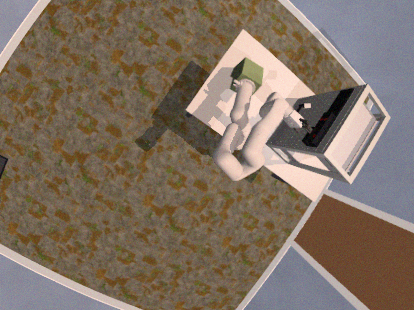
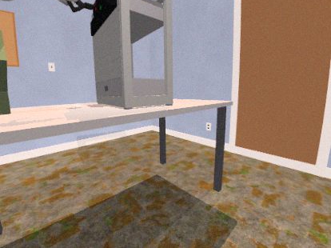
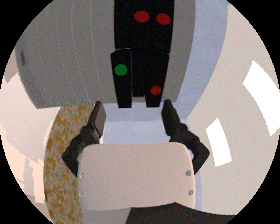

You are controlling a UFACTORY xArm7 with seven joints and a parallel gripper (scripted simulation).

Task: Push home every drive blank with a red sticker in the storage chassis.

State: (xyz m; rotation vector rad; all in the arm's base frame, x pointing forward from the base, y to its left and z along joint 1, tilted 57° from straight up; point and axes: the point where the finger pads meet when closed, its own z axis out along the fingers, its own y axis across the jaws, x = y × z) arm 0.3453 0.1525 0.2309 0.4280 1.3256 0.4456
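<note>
The rack (image 1: 326, 154) (image 2: 127, 62) stands upright on the table and holds the black storage chassis (image 1: 332, 118) (image 2: 105, 12) (image 3: 145, 37) high up. In the wrist view, a blank with a green sticker (image 3: 121, 70) and a blank with a red sticker (image 3: 155, 90) stand out side by side, with a dark gap between them. Another red sticker (image 3: 141, 16) and a further red sticker (image 3: 163, 19) show side by side higher in that view; how far their blanks stand out is unclear. My gripper (image 3: 133, 106) is open and empty, close in front of the chassis. Whether a fingertip touches it is unclear.
The pale table (image 1: 240, 48) (image 2: 192, 107) carries the rack near one end. A green block (image 1: 250, 69) (image 2: 4, 86) stands at the arm's base. The arm's bent links (image 1: 255, 143) reach beside the rack. A brown door panel (image 2: 280, 70) is in the wall beyond the table.
</note>
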